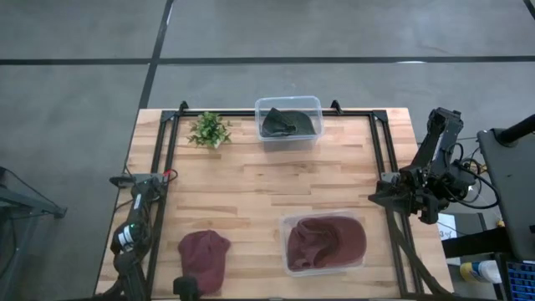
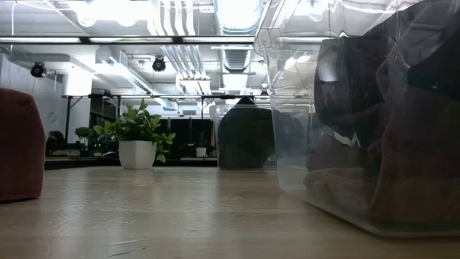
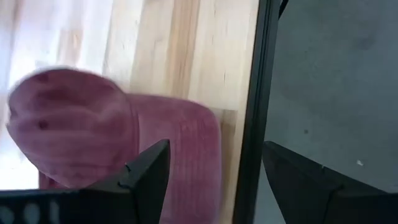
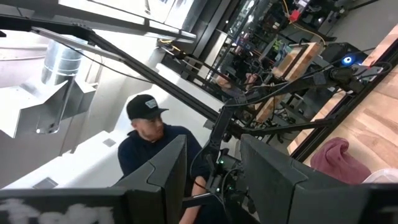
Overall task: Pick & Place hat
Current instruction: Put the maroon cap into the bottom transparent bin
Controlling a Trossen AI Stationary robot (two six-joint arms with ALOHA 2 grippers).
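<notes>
Lying beside open left jaws point(image 3: 214, 180): maroon hat point(image 3: 93, 134), untouched.

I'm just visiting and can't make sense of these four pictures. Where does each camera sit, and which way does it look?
High view: overhead, straight down on the wooden table; both arms at its edges.
Low view: table height, level across to the small potted green plant; no arm shows.
Left wrist view: on the left arm, looking past the open left gripper at the loose maroon fabric hat.
Right wrist view: on the right arm, past the right gripper into the room, at a person.
Shared: high and left wrist views both show the maroon hat.
</notes>
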